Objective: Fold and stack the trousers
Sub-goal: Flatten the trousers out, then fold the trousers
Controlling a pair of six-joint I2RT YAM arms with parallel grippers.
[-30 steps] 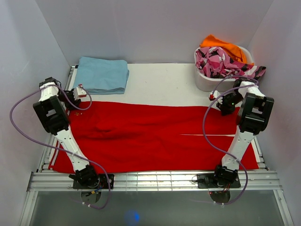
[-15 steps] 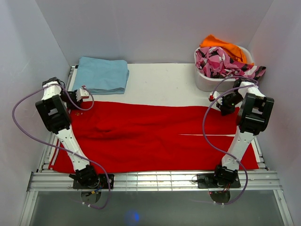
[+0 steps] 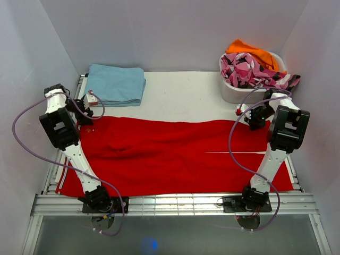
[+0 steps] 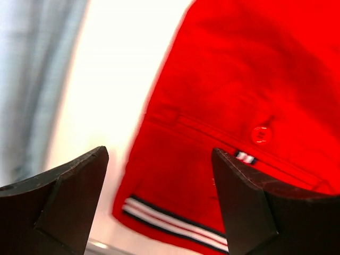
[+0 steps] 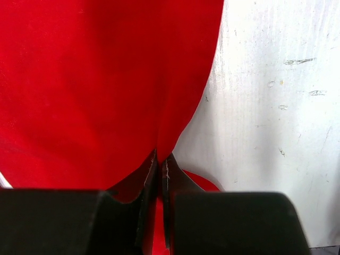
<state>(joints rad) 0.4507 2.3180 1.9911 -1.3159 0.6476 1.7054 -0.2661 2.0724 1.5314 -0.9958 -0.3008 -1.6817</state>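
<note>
Left end effector (image 4: 158,156): apart, above trousers (image 3: 175,154) waistband, far-left. Right end effector (image 5: 161,159): clamped on trousers far-right edge.

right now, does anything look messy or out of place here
Only small things: the patterned garment spills over the rim of the white tub, and the trousers have a ripple near their left end. Nothing looks damaged.

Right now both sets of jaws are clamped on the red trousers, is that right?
Not both. The left wrist view shows the left jaws open above the trousers, gripping nothing. Only the right jaws are clamped on them.
</note>
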